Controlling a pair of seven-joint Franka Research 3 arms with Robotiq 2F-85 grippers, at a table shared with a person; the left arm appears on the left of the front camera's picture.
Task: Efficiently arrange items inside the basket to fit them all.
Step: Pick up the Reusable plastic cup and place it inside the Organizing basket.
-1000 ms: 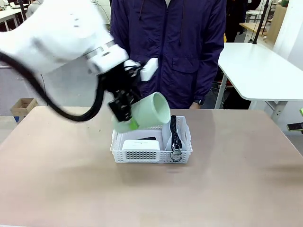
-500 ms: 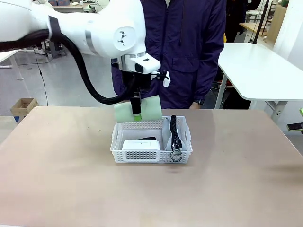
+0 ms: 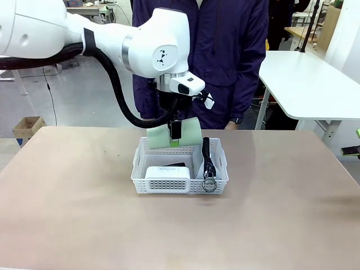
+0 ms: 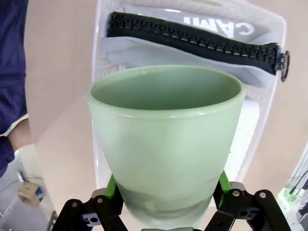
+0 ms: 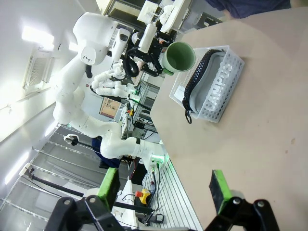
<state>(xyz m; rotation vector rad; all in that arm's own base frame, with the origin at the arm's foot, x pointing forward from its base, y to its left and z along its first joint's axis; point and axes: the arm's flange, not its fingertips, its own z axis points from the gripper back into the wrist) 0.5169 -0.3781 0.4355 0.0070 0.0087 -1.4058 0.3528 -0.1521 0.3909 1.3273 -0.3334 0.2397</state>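
My left gripper (image 3: 175, 135) holds the pale green cup (image 3: 188, 132), which lies on its side with its mouth to the right, just above the far end of the white basket (image 3: 180, 183). In the left wrist view the cup (image 4: 166, 139) sits between the green pads (image 4: 111, 185), over the basket (image 4: 276, 29). The grey CAMPUS pouch (image 3: 208, 160) stands on edge along the basket's right side. The white clock (image 3: 167, 172) and black stapler (image 3: 176, 165) lie at the left. My right gripper (image 5: 164, 185) is open, off to the side of the table.
A person in a dark blue jacket (image 3: 219, 56) stands at the far edge of the table, right behind the basket. A white table (image 3: 304, 84) is at the back right. Bare tabletop (image 3: 84, 214) surrounds the basket.
My left arm has swung right with the cup, turning it from tilted toward me to sideways. It now hangs lower, over the basket's far end.
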